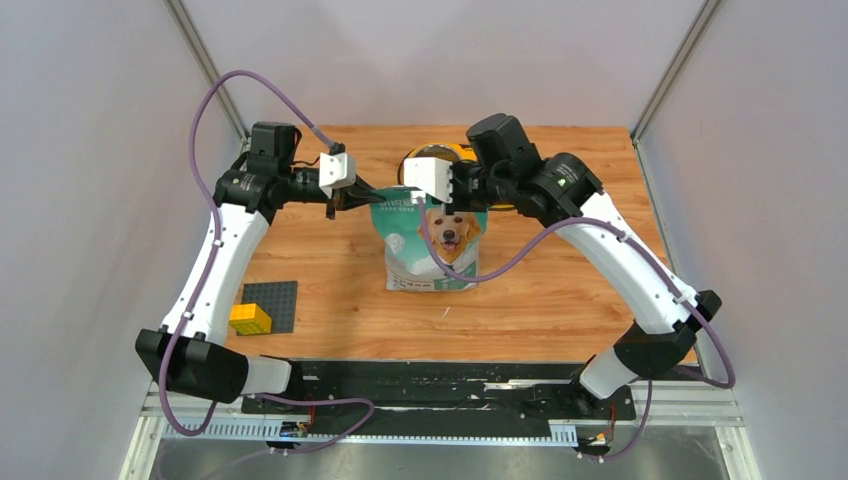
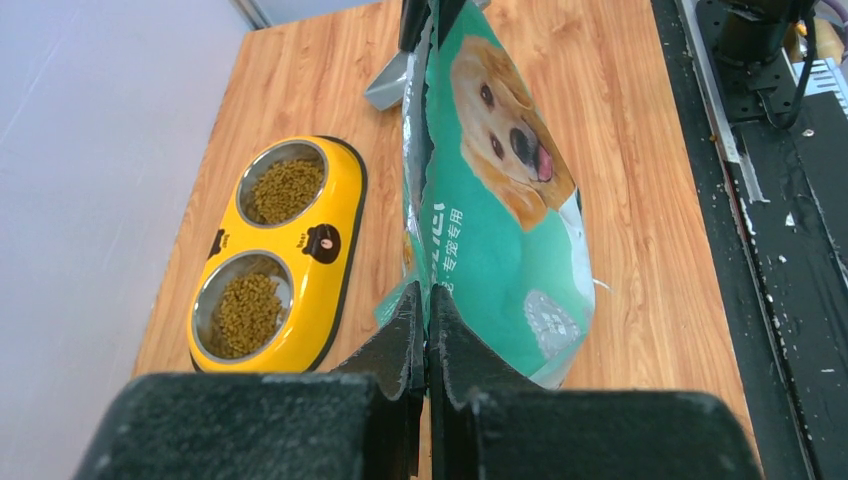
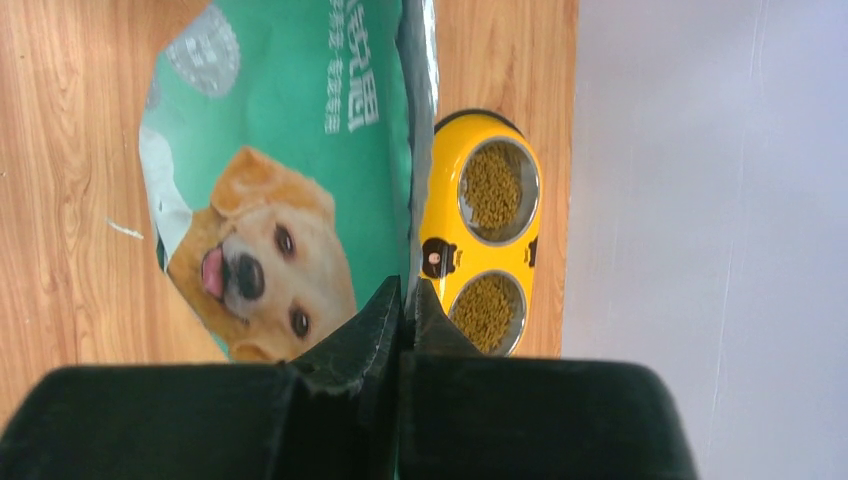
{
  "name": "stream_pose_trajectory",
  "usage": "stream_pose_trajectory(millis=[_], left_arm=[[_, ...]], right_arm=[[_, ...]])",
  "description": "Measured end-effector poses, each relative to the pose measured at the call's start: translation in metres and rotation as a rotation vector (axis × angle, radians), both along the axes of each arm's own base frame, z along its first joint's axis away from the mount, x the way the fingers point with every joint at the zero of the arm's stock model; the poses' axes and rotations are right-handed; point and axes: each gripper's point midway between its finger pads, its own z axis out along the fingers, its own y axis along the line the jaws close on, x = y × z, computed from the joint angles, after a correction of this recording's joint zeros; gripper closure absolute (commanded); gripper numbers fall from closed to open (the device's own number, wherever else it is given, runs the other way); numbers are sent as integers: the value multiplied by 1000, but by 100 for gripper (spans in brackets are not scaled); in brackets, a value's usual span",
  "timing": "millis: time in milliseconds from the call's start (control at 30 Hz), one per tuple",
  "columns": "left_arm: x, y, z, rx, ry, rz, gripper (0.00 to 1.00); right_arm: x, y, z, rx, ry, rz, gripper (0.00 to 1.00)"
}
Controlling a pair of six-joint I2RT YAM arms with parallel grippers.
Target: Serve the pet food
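On the surface (image 1: 560, 300) stands the teal pouch (image 1: 430, 250), yellow feeder (image 2: 322, 240) behind. Left tool (image 2: 428, 340) and right tool (image 3: 405, 320) each clamp its top edge. Pet food (image 2: 247, 312) lies in both bowls (image 2: 244, 192); serving seems done, so next: release without toppling it.

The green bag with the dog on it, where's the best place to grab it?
Grab the flat top seam of the green bag, one end from each side. That strip is thin enough to pinch, while the body below bulges. The left end effector and right end effector are each closed on an end of it.
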Motion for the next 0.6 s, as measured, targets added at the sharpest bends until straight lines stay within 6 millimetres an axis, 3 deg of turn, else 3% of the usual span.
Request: stream_pose_trajectory(millis=[533,567,600], left_arm=[[-3,1,2,-4,22,10,99],[-3,3,1,-4,29,15,95],[-2,4,1,-5,39,22,84]], right_arm=[[-6,-86,21,48,4,-193,100],[-6,-97,24,43,-6,-224,100],[-6,-105,28,44,-18,-246,100]])
